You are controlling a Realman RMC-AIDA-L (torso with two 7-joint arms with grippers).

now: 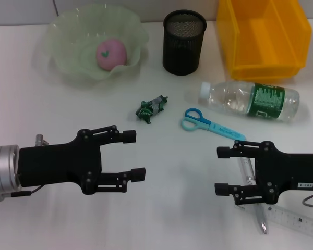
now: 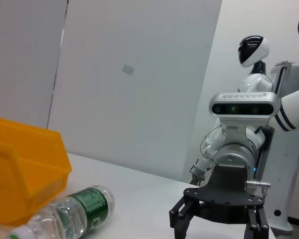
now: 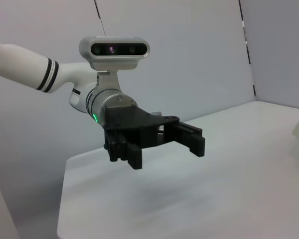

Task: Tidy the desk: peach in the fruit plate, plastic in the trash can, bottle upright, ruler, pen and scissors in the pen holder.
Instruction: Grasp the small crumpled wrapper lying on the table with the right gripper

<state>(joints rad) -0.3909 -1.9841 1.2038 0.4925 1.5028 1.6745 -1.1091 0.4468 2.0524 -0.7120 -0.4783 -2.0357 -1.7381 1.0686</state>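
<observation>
- Head view, lower left of the frame: the left gripper [image 1: 138, 154] hovers over the desk [image 1: 167, 208] with its two fingers spread apart and nothing between them.
- Head view, lower right: the right gripper [image 1: 220, 171] is likewise spread wide and empty. Under it lie the pen [image 1: 253, 200] and, at the bottom right corner, the ruler [image 1: 297, 221] (both partly hidden by the gripper body).
- Head view, centre: the scissors [image 1: 208, 123] lie flat, blue handles toward the left. A small crumpled green piece of plastic [image 1: 152, 107] lies just left of them, apart from both grippers.
- Head view, right of centre: the bottle [image 1: 250, 100] lies on its side, white cap pointing left.
- Head view, top row: the fruit plate [image 1: 68, 57] at upper left holds the peach [image 1: 111, 53]; the pen holder [image 1: 184, 42] stands upright at top centre; the trash can [image 1: 261, 39] sits at upper right, just behind the bottle.
- Left wrist view: the bottle [image 2: 72, 214] lies at lower left in front of the trash can [image 2: 22, 169]; the right gripper [image 2: 217, 219] shows at lower right, fingers parted.
- Right wrist view: the left gripper [image 3: 164, 148] sits at centre above the desk [image 3: 214, 189], fingers parted and empty.
</observation>
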